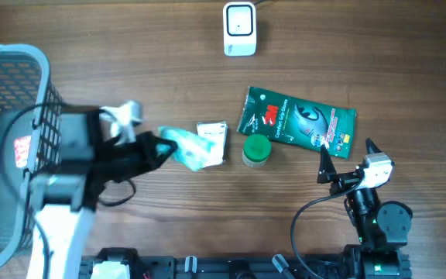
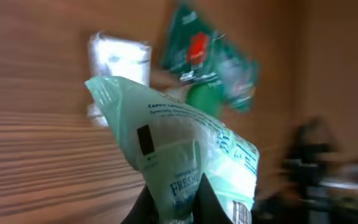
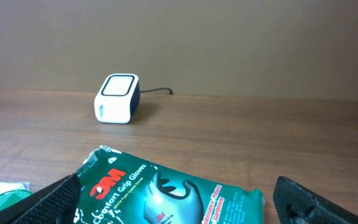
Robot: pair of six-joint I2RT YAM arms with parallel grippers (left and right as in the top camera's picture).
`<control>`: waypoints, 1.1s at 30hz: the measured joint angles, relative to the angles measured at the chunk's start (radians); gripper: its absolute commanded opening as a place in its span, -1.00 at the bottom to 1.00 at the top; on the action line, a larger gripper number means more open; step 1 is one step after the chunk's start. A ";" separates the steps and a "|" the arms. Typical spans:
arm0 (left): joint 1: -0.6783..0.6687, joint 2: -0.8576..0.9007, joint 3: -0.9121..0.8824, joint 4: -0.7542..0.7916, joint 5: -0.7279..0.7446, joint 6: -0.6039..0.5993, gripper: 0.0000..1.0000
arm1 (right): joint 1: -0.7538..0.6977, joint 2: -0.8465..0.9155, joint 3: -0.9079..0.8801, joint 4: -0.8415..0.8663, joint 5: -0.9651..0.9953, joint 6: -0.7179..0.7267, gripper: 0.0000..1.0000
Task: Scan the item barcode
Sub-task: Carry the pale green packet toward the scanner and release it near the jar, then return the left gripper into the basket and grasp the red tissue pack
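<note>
Mint pouch [image 2: 185,155] reading FRESH, clamped in left claw [image 2: 173,205], right claw [image 3: 182,199] apart, 3M gloves pack [image 1: 299,122]

**A:** Table [image 1: 130,46]?
**B:** Brown, wood-grain streaks all across.
**A:** Scanner [image 1: 239,29]?
**B:** White body, dark-edged pale panel on top. Black cable [image 3: 155,91].
**A:** Glove pack [image 1: 296,120]?
**B:** Dark green. Red logo, white lettering, grey glove print, and a yellow-and-red bit at one end.
**A:** Tub [image 1: 256,149]?
**B:** Whitish, green lid.
**A:** Pouch [image 2: 179,155]?
**B:** Pale mint and white, blue print, one black rectangle.
**A:** Small packet [image 1: 212,136]?
**B:** White with faint print, too small to tell more.
**A:** Basket [image 1: 6,54]?
**B:** Grey-blue rim, dark mesh. Red-and-white item [image 1: 23,151] inside.
**A:** Arms?
**B:** Left gripper [image 1: 161,145] black. Right gripper [image 1: 345,149] black, with a white block behind the fingers.
</note>
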 measured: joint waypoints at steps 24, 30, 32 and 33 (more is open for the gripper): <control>-0.372 0.476 0.038 0.302 -0.800 -0.460 1.00 | 0.000 0.000 0.000 0.000 0.000 0.000 0.99; -0.207 0.049 0.237 0.382 -1.072 -0.356 1.00 | 0.000 0.000 0.000 0.000 0.000 0.000 1.00; -0.079 -0.031 0.238 0.389 -1.114 -0.352 1.00 | 0.000 0.000 0.000 0.000 0.000 0.000 0.99; 0.007 -0.064 0.238 0.389 -1.129 -0.354 1.00 | 0.000 0.000 0.000 0.000 0.000 0.000 1.00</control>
